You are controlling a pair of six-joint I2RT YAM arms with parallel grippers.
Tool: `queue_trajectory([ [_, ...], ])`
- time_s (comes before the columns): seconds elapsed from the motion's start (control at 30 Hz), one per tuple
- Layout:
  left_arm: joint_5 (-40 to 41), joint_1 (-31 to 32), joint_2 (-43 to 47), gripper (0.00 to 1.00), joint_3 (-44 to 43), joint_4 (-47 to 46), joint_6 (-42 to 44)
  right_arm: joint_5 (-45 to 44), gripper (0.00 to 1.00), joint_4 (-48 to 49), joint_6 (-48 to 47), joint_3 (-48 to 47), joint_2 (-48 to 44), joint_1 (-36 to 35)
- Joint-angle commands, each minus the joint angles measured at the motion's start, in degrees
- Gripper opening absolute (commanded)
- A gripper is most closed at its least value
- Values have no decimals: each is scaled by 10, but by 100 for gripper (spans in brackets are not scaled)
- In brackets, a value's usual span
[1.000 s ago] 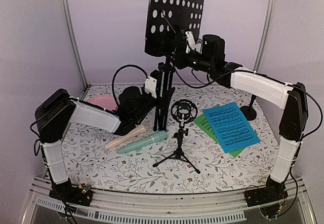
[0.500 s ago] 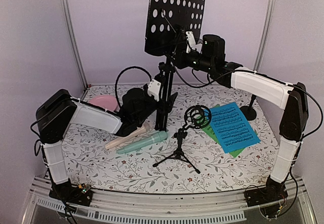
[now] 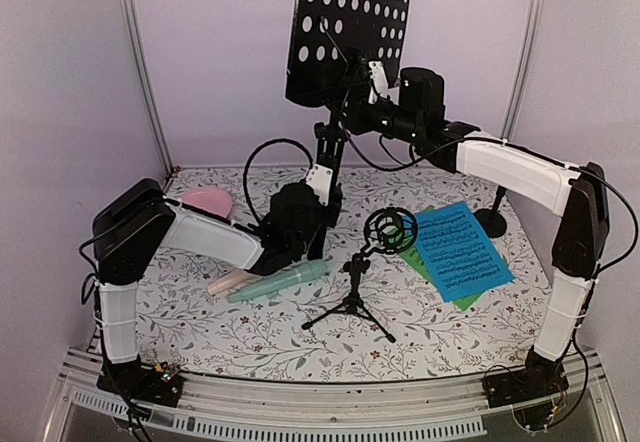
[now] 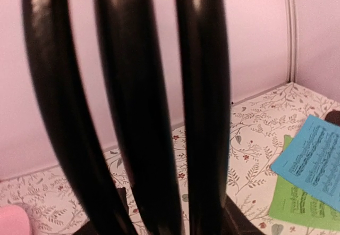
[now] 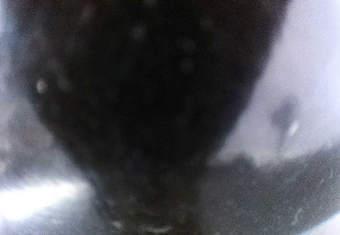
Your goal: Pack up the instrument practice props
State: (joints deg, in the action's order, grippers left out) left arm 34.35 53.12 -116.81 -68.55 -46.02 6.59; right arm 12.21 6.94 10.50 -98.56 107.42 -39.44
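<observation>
The black perforated music rack (image 3: pixel 346 24) stands tall at the back. My right gripper (image 3: pixel 350 112) is shut on its stem just under the desk, and the right wrist view shows only dark blur. The rack's three folded legs (image 4: pixel 138 112) fill the left wrist view. My left gripper (image 3: pixel 318 200) is closing around them low down, with a finger (image 4: pixel 241 219) against the right leg. A mint microphone (image 3: pixel 282 281) and a beige microphone (image 3: pixel 230 282) lie side by side under the left arm. A small black microphone tripod (image 3: pixel 352 304) with a shock mount (image 3: pixel 390 230) stands in the middle. The blue sheet (image 3: pixel 462 249) lies on the green sheet (image 3: pixel 428 262).
A pink bowl (image 3: pixel 207 202) sits at the back left behind the left arm. A black round foot with a thin post (image 3: pixel 491 220) stands at the far right by the wall. Metal frame posts (image 3: pixel 140 62) rise at both back corners.
My left arm has moved down along the rack's legs and is closing around them lower. The shock mount on the small tripod has tipped to the right. The right arm holds still.
</observation>
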Motion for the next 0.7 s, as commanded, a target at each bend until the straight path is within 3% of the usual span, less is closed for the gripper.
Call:
queue_trajectory([
  [0.0,47,24,-2,40,-6,-23,38,11,0,-111,7,3,-2,-13],
  [0.13,37,25,7,26,-6,-24,44,10,0,-111,7,2,-7,-14],
  [0.43,-22,26,35,17,-6,-17,89,1,0,-112,-1,9,-28,-13],
  [0.67,-79,16,81,6,-5,24,127,-15,15,-111,-8,18,-47,-14],
])
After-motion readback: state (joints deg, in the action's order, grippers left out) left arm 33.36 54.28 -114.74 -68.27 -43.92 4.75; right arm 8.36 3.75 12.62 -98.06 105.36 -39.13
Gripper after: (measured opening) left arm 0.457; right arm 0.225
